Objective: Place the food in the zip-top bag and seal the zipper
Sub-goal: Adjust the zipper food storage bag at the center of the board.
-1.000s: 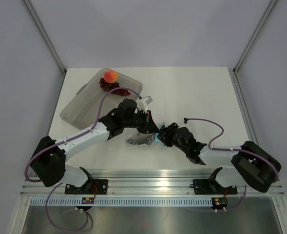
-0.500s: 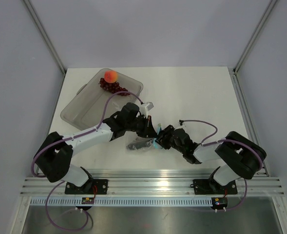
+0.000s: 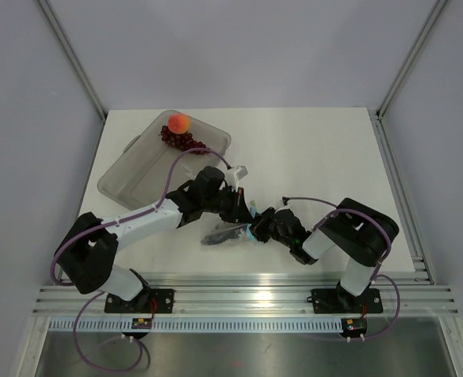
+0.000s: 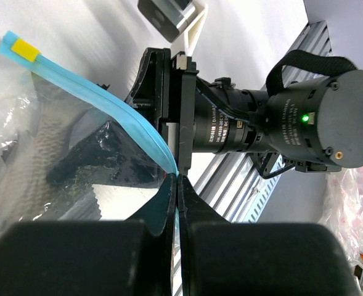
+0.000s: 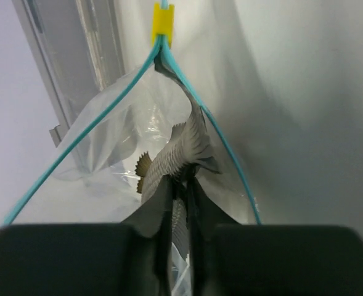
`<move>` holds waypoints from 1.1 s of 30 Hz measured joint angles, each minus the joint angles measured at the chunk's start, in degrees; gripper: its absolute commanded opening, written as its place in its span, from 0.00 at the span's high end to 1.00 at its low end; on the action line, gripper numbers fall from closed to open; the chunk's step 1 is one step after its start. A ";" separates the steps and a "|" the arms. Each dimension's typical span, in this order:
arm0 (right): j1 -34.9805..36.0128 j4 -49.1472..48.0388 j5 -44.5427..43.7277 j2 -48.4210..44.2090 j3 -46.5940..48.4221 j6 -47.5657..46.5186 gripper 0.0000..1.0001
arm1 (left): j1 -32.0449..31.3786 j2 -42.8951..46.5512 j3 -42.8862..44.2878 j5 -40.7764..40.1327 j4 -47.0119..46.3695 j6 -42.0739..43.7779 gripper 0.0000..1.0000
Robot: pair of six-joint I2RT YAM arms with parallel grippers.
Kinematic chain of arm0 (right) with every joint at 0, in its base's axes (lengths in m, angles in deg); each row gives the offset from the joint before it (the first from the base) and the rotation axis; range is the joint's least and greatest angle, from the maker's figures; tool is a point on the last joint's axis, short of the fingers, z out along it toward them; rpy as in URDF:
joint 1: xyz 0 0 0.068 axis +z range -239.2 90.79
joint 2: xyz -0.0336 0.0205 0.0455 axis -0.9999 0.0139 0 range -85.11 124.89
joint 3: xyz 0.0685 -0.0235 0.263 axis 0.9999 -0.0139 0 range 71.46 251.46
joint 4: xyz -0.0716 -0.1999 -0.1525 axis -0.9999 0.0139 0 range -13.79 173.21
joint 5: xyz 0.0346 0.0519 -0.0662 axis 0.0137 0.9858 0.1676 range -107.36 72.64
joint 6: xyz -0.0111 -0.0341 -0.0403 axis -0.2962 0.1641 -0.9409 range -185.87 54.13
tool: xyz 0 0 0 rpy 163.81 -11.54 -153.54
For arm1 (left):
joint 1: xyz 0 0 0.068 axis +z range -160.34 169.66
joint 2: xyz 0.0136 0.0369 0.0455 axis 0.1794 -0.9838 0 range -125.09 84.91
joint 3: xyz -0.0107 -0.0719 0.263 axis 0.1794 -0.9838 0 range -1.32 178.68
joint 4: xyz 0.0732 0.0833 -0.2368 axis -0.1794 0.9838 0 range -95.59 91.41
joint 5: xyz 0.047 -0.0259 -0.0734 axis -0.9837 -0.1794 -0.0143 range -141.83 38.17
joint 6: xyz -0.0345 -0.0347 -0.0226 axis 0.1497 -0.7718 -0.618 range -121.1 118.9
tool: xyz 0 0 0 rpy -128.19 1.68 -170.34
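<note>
Zip-top bag (image 3: pixel 223 234) lies crumpled on the white desk (image 3: pixel 317 149), near its front edge and between the two arms. On the far left part of the desk stands the grey tray (image 3: pixel 137 177), well apart from the bag. In its far end rest the peach (image 3: pixel 178 122) and, just beside it, the bunch of grapes (image 3: pixel 181 140). Neither fruit is in the bag.

The left gripper (image 4: pixel 177 185) has its jaws pressed together on the zipper (image 4: pixel 107 102), with the teal strip running down into the slit between them. The right gripper (image 5: pixel 180 188) faces it from the other side. Its jaws are nearly together, closing on the grey fish in the bag's mouth. In the right wrist view the two teal tracks part in a V from the small yellow tab (image 5: pixel 163 18), so the mouth is unsealed though only narrowly spread.

As I judge it, the step in hand is putting the fish into the open bag, the left arm holding the zipper edge and the right working on the fish. The next move calls for drawing the two grips apart, gently enough that the film does not slip free, until the mouth gapes wide enough for the fruit. The zipper must then be sealed.
</note>
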 measured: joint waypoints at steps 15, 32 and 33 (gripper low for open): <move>0.00 5.60 2.43 -9.05 0.22 -3.98 1.00 | 0.02 -1.75 0.09 0.26 1.79 4.31 1.00; -0.28 15.08 14.51 -4.96 4.81 -5.62 1.00 | 0.00 -2.14 0.76 2.36 3.76 7.82 1.00; -0.33 12.52 15.98 -2.16 4.96 -4.61 1.00 | 0.09 -2.25 0.72 2.21 4.07 7.96 1.00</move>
